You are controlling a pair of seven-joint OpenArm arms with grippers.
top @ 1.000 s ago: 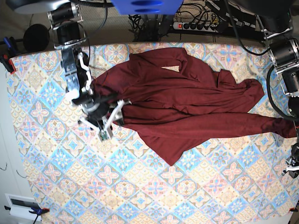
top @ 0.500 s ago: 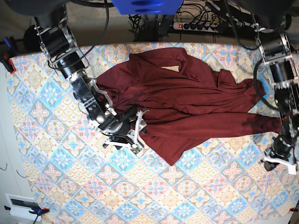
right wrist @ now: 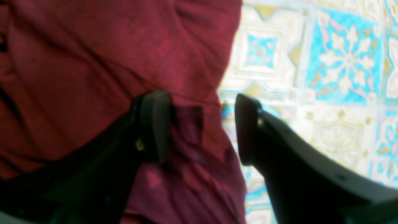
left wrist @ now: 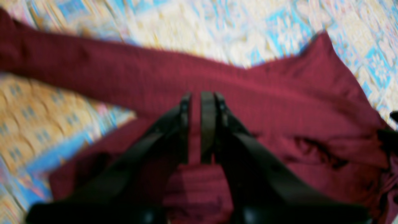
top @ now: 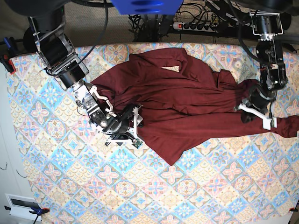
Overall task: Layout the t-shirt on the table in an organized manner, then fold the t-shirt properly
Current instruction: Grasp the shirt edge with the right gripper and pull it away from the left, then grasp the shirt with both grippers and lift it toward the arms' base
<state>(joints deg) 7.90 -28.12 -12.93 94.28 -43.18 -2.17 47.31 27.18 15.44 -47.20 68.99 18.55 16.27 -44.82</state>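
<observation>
The dark maroon t-shirt (top: 187,102) lies crumpled across the upper middle of the patterned table (top: 187,196), with one long sleeve running to the right edge. My right gripper (top: 135,128) is open at the shirt's lower left edge. In the right wrist view it (right wrist: 200,127) straddles the fabric's (right wrist: 93,62) border, one finger over cloth and one over the table (right wrist: 342,62). My left gripper (top: 256,115) hovers over the right sleeve. In the blurred left wrist view its fingers (left wrist: 195,127) stand almost together above the fabric (left wrist: 279,102), with nothing clearly pinched.
A power strip (top: 196,25) and cables lie beyond the table's far edge. A clamp (top: 7,60) holds the cloth at the far left corner. A white device (top: 21,203) sits off the near left corner. A blue part (top: 145,5) hangs over the top middle.
My left arm has swung from the table's right edge up and inward onto the sleeve. My right gripper has shifted slightly along the shirt's lower left edge. The shirt lies much the same.
</observation>
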